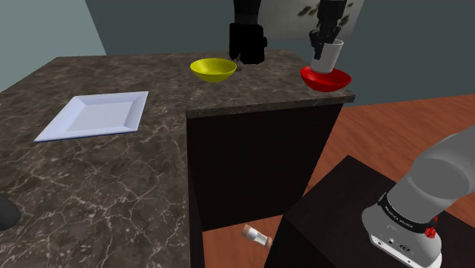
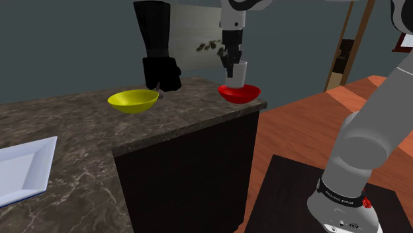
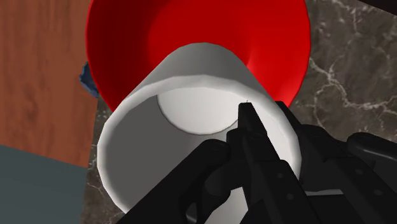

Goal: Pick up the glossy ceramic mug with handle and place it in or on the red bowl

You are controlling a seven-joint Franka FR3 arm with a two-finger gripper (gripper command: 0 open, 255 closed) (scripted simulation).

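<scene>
Item 1: claw [image 1: 323, 39], clamped on the white mug [image 1: 330, 56], one finger inside its rim (a wall grip, we judge, since it keeps the mug upright).
Item 2: mug, directly beneath the claw, base sunk within the red bowl [image 1: 326, 79].
Item 3: worktop [image 1: 114, 175], carrying the bowl. We judge release is not yet done.

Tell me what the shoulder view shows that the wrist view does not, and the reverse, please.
The shoulder view adds the white plate, the yellow bowl, a black object behind that bowl, a small item lying on the wooden floor, and the arm's base. The wrist view adds the inside of the white mug, seen from above, with one black finger at its rim. Both show the gripper holding the mug at the red bowl on the dark marbled counter.
</scene>
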